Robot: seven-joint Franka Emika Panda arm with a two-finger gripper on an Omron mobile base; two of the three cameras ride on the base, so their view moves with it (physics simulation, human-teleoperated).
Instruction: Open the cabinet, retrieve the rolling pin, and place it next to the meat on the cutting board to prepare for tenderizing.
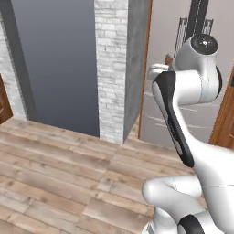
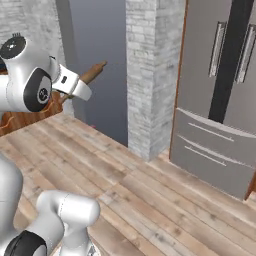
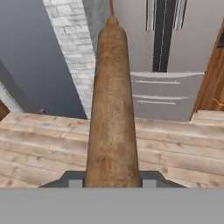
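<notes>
My gripper (image 3: 111,180) is shut on the rolling pin (image 3: 111,109), a brown wooden rod that runs straight away from the hand toward the fridge. In the right base view the rolling pin (image 2: 93,73) sticks out up and to the right of the gripper (image 2: 75,88), carried high above the floor. Its narrow tip (image 1: 168,59) peeks past the arm in the left base view. The meat and the cutting board are out of view.
A white brick pillar (image 2: 150,75) stands ahead, with a dark grey wall (image 1: 59,64) to its left. A grey steel fridge (image 2: 220,95) with vertical handles is to its right. Wooden plank floor (image 1: 64,173) lies below. Reddish-brown wood panels (image 1: 226,114) edge the views.
</notes>
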